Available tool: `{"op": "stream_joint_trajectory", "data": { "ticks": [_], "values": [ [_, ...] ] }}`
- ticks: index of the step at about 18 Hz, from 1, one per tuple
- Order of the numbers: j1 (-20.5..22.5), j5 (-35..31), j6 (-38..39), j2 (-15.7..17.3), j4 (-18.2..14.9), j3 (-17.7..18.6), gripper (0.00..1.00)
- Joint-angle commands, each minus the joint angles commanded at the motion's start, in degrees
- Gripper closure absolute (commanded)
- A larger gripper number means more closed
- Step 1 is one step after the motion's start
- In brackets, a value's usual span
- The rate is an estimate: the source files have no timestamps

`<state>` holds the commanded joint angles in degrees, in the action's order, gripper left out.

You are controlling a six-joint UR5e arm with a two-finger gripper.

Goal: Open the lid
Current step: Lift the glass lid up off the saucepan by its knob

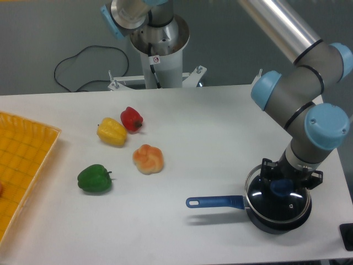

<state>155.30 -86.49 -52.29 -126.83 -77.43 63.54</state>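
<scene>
Smooth white table point(220, 138), matte and faintly shadowed, under a plain grey wall, with the arm's silver pedestal point(157, 49) bolted at the far edge and a black cable point(83, 61) looping behind it. At the left edge, a yellow plastic tray point(25, 165), gridded and translucent, cut off by the frame. On the open middle of the table, four glossy peppers lying apart from one another — red point(132, 118) and yellow point(112, 131) nearly touching, a lumpy orange one point(148, 159) nearer the front, a green one point(94, 179) toward the tray. Near the front right corner, a dark round pan point(273, 223) with a thin blue handle point(215, 201) pointing left. Lifted just off the pan, the lid point(278, 201): clear glass, thin bright metal rim, blue round knob at centre, seemingly level but not closed, though the far side was hidden by the tool. Directly above, the arm point(300, 94) — grey tubes, pale blue joint caps, brushed metal upper link — angled down from the upper right. Black gripper point(288, 179) lowered over the knob, fingers on either side of it; contact not clear from this angle, so could not tell whether clamped or merely straddling. At the far right front corner, a sliver of some dark object point(347, 236), too cropped to identify.
</scene>
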Motion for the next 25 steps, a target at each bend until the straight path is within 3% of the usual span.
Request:
{"op": "stream_joint_trajectory", "data": {
  "ticks": [6,15,25],
  "values": [
    [0.1,-0.2,-1.0,2.2,-0.4,1.7,0.41],
    [0.2,-2.5,-5.4,8.3,-0.1,10.7,0.41],
    [-0.2,-2.3,-9.0,12.5,-0.2,16.0,0.41]
  ]
}}
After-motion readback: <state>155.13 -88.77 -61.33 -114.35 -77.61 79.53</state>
